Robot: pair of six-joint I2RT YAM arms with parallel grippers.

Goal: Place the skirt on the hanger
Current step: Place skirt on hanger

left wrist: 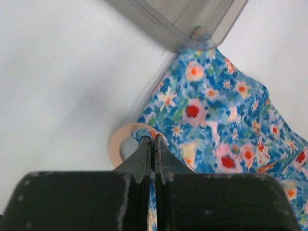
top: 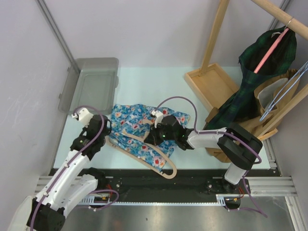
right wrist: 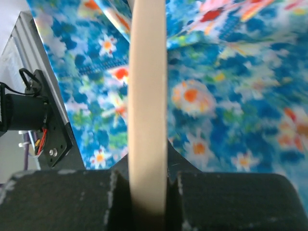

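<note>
- Two grippers are in play, both closed onto something.
- We see the left gripper (left wrist: 153, 142) with its fingers pressed together on a thin edge of the skirt (top: 132, 120). A sliver of blue fabric shows between them.
- Just beside those fingertips sits the curved end of the hanger (top: 169, 169), a pale wooden loop lying on the table (top: 144, 91).
- The right gripper (right wrist: 147, 168) pinches the hanger's flat wooden bar. In the right wrist view the bar runs straight up between the fingers.
- The skirt is blue floral and lies crumpled and spread on the table between the two grippers. Part of it drapes over the hanger.
- The hanger is low and tilted. One arm is under the fabric, and the other end curves out towards the near table edge.
- A grey bin (top: 91, 84) sits at the far left. Its corner is just beyond the skirt in the left wrist view.
- A wooden rack (top: 214, 82) stands at the far right, well apart from the skirt.
- A green plaid garment (top: 250, 91) hangs from the rack's rod on a pink hanger (top: 272, 53).
</note>
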